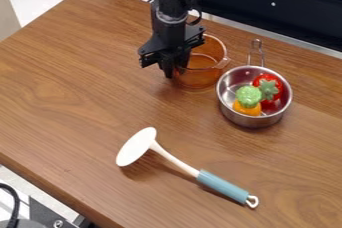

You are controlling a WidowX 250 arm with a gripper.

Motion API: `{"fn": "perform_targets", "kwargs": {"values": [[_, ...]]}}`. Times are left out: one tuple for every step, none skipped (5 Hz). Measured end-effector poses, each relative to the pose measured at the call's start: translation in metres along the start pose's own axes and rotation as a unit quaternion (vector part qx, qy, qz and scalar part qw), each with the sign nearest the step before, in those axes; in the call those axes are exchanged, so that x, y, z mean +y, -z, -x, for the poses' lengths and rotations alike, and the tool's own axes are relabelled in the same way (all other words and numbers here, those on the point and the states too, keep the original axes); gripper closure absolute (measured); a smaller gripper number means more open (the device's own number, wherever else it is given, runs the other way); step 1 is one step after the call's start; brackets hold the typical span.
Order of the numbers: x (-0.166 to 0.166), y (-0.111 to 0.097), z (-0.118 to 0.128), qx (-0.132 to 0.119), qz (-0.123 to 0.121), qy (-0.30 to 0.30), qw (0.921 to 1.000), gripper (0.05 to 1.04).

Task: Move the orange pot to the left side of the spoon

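The black gripper [171, 68] hangs down at the left wall of the transparent orange pot [202, 78], in the upper middle of the camera view. It overlaps the pot's left rim and hides part of that side; whether it holds the wall cannot be made out. The pot stands upright on the wooden table, with a clear handle at its right. Nearer the front lies the spoon [179, 163], with a white head at the left and a blue-grey handle pointing to the lower right.
A metal saucepan [252, 121] stands just right of the orange pot, its wire handle pointing back. Inside it are a red pepper toy [268, 88] and an orange toy with a green top [248, 100]. The wooden table [73, 87] has its front-left edge at lower left.
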State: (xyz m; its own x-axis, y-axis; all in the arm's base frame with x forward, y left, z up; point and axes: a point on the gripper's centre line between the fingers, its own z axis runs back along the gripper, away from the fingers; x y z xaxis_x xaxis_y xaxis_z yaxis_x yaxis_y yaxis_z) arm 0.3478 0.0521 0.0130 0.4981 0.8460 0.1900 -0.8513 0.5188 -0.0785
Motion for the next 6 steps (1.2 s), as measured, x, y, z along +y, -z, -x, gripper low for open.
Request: {"fn": "perform_targets", "kwargs": {"values": [[0.007,0.001,-0.009,0.001,0.008,-0.003,1.0000,1.001],[0.021,-0.003,-0.032,-0.021,0.023,0.012,0.9995,1.021],[0.041,-0.003,-0.049,-0.019,0.010,0.010,0.9997,1.021],[0.067,-0.016,-0.070,-0.023,0.017,0.007,0.9996,1.021],[0.111,-0.021,-0.070,-0.010,0.026,0.000,0.9996,1.021],[0.150,-0.027,-0.070,-0.006,0.028,-0.006,0.9996,1.021]]}}
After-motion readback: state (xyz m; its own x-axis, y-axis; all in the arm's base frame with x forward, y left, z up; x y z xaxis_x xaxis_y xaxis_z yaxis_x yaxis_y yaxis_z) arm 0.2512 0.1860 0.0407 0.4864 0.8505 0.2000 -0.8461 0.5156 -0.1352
